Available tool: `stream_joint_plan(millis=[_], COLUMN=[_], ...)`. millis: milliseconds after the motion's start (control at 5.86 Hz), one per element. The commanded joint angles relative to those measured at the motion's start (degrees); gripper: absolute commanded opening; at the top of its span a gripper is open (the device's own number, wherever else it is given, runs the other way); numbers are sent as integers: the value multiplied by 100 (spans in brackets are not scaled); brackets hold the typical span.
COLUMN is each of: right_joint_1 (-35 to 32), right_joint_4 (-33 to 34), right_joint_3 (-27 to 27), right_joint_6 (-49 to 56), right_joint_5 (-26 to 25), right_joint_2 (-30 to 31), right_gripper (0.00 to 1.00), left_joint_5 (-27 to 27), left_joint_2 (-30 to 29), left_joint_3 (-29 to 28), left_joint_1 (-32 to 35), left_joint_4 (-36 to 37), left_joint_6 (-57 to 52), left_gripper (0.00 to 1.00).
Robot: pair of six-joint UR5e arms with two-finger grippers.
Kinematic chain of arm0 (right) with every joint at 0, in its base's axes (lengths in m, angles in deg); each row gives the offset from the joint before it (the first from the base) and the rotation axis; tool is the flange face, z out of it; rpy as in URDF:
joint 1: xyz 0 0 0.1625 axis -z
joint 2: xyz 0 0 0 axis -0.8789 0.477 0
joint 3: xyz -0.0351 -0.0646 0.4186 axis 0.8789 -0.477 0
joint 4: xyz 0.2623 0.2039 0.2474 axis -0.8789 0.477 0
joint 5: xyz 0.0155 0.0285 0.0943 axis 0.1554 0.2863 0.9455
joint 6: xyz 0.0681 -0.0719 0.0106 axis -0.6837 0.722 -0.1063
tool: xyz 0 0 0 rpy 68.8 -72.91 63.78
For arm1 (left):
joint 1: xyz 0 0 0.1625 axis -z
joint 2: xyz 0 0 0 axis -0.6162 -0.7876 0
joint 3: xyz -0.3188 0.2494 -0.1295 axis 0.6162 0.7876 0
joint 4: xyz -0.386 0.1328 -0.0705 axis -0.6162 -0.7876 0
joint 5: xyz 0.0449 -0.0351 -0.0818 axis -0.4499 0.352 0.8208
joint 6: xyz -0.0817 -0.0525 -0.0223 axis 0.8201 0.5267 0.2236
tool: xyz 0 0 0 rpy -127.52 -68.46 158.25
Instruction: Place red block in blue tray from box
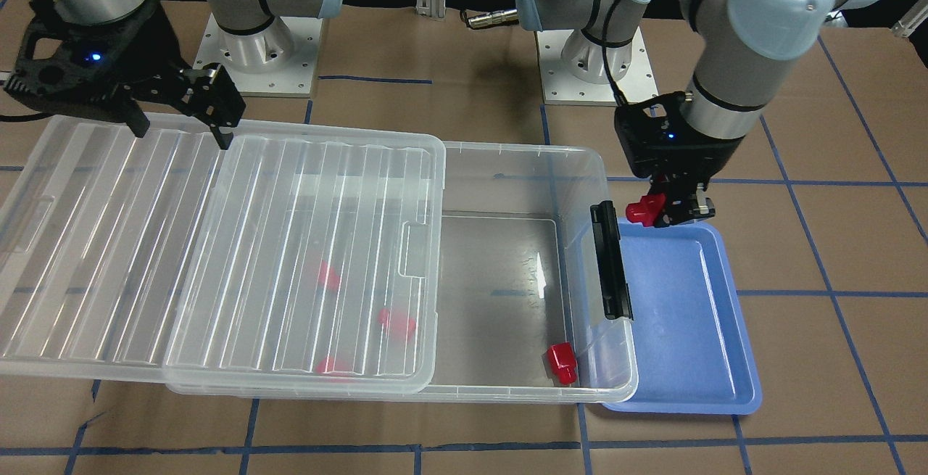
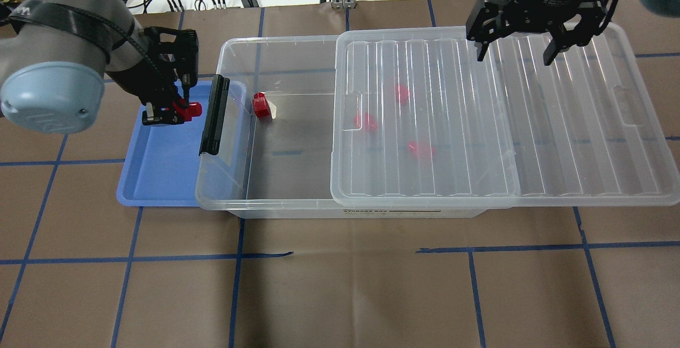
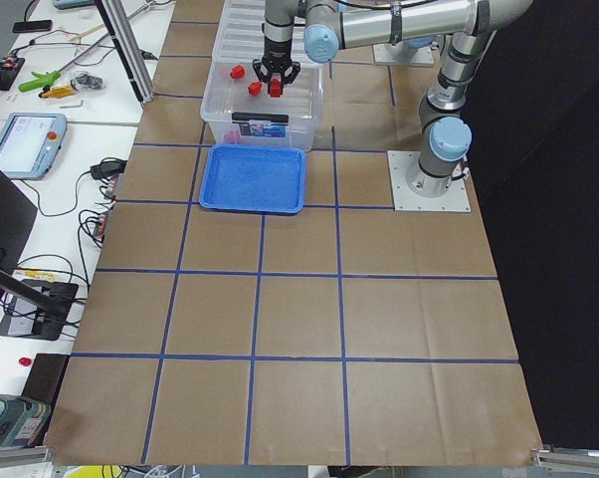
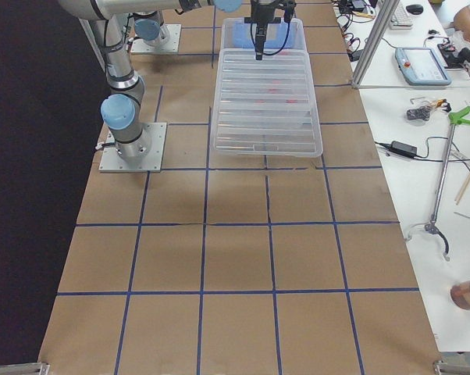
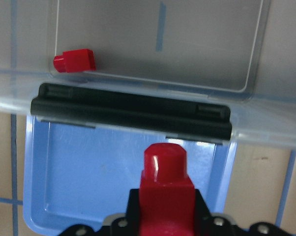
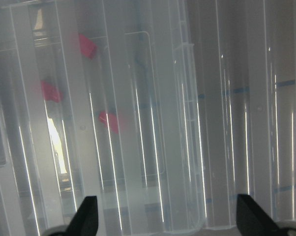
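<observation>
I log left gripper [image 2: 172, 114] pinching glossy stubbed red plastic block [image 2: 192, 109] over smooth blue tray [image 2: 159, 178], clear box's [image 2: 276, 178] nine o'clock overhead; right gripper [image 2: 513, 57] gapes above ribbed lid [image 2: 584, 141].

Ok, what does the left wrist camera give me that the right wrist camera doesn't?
Only left wrist: the left gripper shut on a red block above the blue tray, the black latch bar, and one loose block in the box's uncovered end. Only right wrist: the right gripper open over the ribbed lid, with three blocks blurred beneath it. Both: the box and the taped table.
</observation>
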Motion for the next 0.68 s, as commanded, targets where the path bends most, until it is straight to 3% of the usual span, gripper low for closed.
stream_joint_plan(millis=[0, 341, 512], right_joint_1=[1202, 2503, 2892], right_joint_4=[26, 192, 854], right_joint_3=[158, 220, 229], right_joint_6=[1566, 2905, 3580], right_joint_5=[-12, -3, -142], right_joint_2=[-114, -561, -929], right_gripper=[100, 100, 100], left_joint_5=[-1, 165, 158], left_joint_2=[-472, -1184, -1475], left_joint_3=[15, 67, 68], left_joint_1=[-408, -426, -426], left_joint_4=[506, 1123, 1378], left_joint_6=[-612, -869, -1148], left_gripper=[1, 2, 2])
